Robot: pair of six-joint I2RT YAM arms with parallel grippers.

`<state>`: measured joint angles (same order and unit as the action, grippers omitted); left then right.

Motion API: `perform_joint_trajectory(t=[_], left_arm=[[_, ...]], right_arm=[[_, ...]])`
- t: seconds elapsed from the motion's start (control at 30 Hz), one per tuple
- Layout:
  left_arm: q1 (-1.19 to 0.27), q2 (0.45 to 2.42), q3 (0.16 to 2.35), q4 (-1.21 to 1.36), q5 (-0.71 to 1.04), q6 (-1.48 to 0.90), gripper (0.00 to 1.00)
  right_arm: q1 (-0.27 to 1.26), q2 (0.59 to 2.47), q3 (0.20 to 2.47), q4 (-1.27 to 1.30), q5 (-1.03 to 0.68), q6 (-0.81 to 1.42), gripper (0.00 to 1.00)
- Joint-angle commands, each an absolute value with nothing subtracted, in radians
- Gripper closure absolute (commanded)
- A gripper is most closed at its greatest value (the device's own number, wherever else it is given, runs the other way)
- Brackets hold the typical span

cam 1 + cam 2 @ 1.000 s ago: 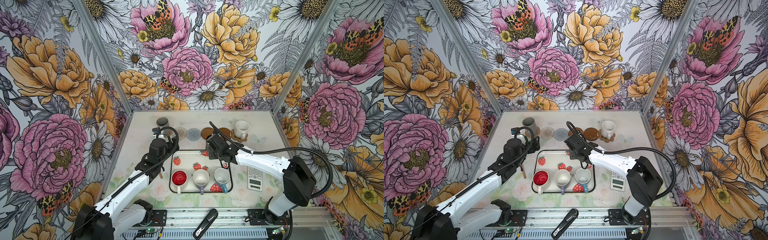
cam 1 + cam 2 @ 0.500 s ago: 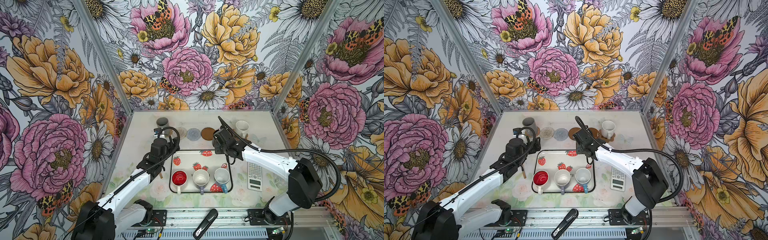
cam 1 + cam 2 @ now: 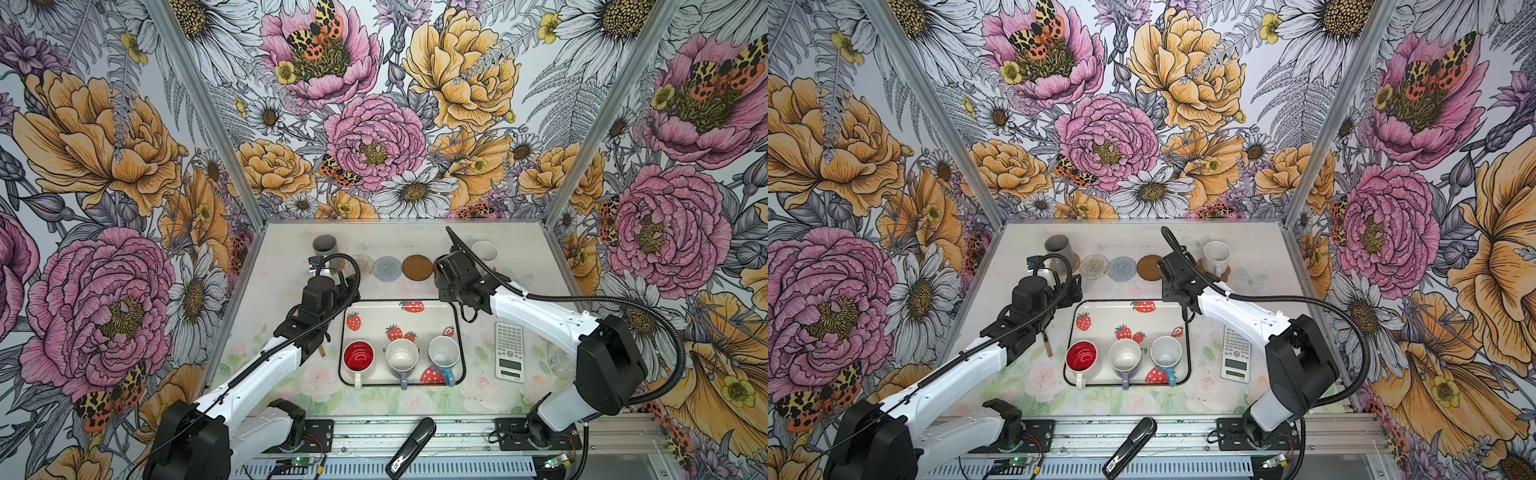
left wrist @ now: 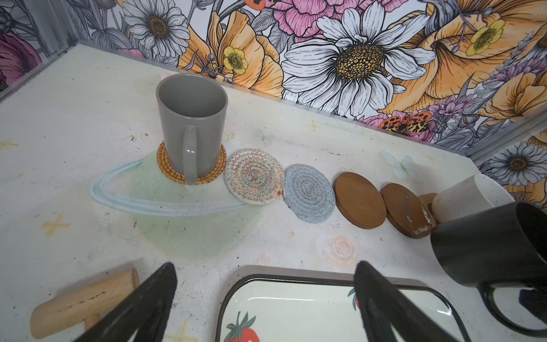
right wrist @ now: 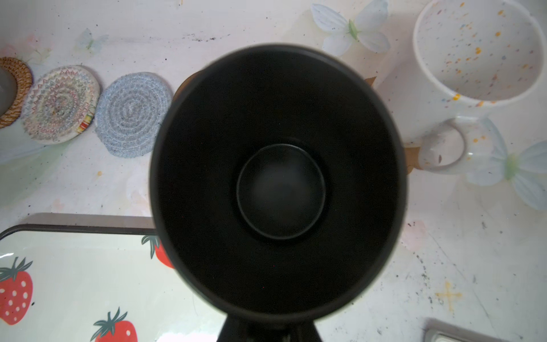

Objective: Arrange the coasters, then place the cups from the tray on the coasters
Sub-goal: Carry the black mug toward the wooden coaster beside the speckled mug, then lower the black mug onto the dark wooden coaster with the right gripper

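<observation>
My right gripper [image 5: 268, 331] is shut on the black mug [image 5: 278, 177], held over the table at the tray's back right corner, beside the second brown disc [image 4: 404, 210]. The coasters lie in a row at the back. The grey mug [image 4: 192, 118] stands on the rattan coaster [image 4: 192, 174]. Then come the cream crochet [image 4: 254, 176], the grey-blue crochet [image 4: 309, 192] and a brown disc [image 4: 359, 200]. The speckled mug [image 3: 485, 251] stands on the paw coaster [image 4: 427, 201]. My left gripper [image 4: 266, 296] is open and empty over the tray's [image 3: 399, 316] back left corner. On the tray stand the red-inside [image 3: 358, 356], lavender [image 3: 402, 354] and blue [image 3: 444, 352] mugs.
A white calculator [image 3: 509, 351] lies right of the tray. A wooden piece [image 4: 83, 302] lies on the table beside my left gripper. A black object [image 3: 411, 446] rests on the front rail. Flowered walls close the back and both sides.
My right gripper has carried the black mug from over the tray's back edge toward the back right, up to the coaster row. The left arm has stayed put.
</observation>
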<state>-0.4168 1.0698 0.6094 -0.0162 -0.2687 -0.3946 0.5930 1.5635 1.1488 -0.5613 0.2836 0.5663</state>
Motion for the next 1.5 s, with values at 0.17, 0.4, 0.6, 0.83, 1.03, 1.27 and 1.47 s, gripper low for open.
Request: perform_joint_trajectory(t=[0.17, 0.4, 0.6, 0.83, 1.03, 1.27, 1.47], left_arm=[[-0.427, 1.086, 0.655, 0.015, -0.256, -0.406, 0.05], [-0.433, 1.096, 0.663, 0.013, -0.260, -0.405, 0.05], [-0.436, 1.104, 0.669, 0.010, -0.262, -0.402, 0.05], [-0.439, 1.117, 0.678, 0.008, -0.264, -0.401, 0.05], [-0.445, 1.133, 0.688, 0.008, -0.267, -0.399, 0.05], [-0.447, 1.150, 0.699, 0.008, -0.267, -0.395, 0.05], [-0.448, 1.167, 0.709, 0.008, -0.265, -0.391, 0.05]], right_arm=[[0.536, 1.528, 1.176, -0.436, 0.283, 0.512, 1.00], [0.494, 1.583, 1.216, -0.424, 0.253, 0.486, 1.00], [0.471, 1.636, 1.257, -0.408, 0.212, 0.467, 1.00], [0.453, 1.687, 1.299, -0.402, 0.206, 0.439, 1.00], [0.439, 1.733, 1.331, -0.399, 0.193, 0.430, 1.00], [0.425, 1.775, 1.365, -0.399, 0.184, 0.416, 1.00], [0.412, 1.799, 1.382, -0.399, 0.177, 0.412, 1.00]])
